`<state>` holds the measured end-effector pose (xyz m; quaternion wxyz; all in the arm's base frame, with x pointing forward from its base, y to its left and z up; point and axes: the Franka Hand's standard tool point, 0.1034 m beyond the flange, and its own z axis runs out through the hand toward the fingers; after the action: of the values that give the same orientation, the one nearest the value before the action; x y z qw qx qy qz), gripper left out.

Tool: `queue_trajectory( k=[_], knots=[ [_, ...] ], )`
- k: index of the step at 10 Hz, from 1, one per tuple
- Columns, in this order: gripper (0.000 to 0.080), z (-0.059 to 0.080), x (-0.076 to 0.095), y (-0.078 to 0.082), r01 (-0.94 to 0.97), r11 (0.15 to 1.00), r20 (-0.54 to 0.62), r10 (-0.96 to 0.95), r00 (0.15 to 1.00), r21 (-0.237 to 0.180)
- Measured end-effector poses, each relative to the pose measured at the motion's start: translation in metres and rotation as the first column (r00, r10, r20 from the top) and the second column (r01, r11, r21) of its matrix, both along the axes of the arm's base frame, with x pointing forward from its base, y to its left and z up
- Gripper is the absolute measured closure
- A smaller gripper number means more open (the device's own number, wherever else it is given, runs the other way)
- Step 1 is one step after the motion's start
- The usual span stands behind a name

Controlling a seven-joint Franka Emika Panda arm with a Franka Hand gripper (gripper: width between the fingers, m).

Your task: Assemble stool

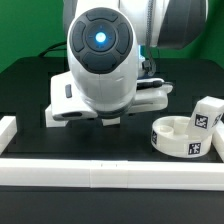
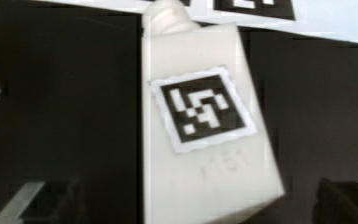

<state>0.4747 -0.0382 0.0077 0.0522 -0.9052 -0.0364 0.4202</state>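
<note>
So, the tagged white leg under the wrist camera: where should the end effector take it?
Probably across its two long side faces, near the tag, coming straight down from above. The leg lies flat on the black table, tag up, and its narrow width sits between the fingers of the open end effector.

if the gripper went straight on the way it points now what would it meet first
Probably the tagged white stool leg, lying centred under the open gripper; its depth is unclear.

— What sort of place is shown?
— A robotics lab bench is indicated: a black tabletop (image 1: pixel 25 95) is fenced by white rails (image 1: pixel 100 175), a green backdrop (image 1: pixel 30 25) is hung behind, and a square tag (image 2: pixel 202 110) is carried by the white part (image 2: pixel 202 180) lying between the fingers (image 2: pixel 34 203) of a robot arm (image 1: pixel 100 60).
</note>
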Motion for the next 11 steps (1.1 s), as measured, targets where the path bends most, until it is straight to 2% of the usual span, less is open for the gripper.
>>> queue_trajectory(
  k=[1, 2, 3, 4, 9, 11],
  knots=[
    [0.0246, -0.001, -0.001, 0.001, -0.001, 1.000, -0.003, 0.001, 1.000, 0.000],
    [0.0380, -0.001, -0.002, 0.001, -0.001, 1.000, -0.004, 0.001, 1.000, 0.000],
    [0.0380, -0.001, -0.002, 0.001, -0.001, 1.000, -0.004, 0.001, 1.000, 0.001],
    [0.0475, -0.001, -0.002, 0.001, -0.001, 1.000, -0.004, 0.001, 1.000, 0.001],
    [0.0475, 0.000, -0.001, 0.004, -0.002, 1.000, -0.003, 0.002, 1.000, 0.004],
    [0.0474, 0.009, 0.001, 0.010, 0.000, 1.000, -0.003, 0.000, 1.000, 0.007]
  ],
)
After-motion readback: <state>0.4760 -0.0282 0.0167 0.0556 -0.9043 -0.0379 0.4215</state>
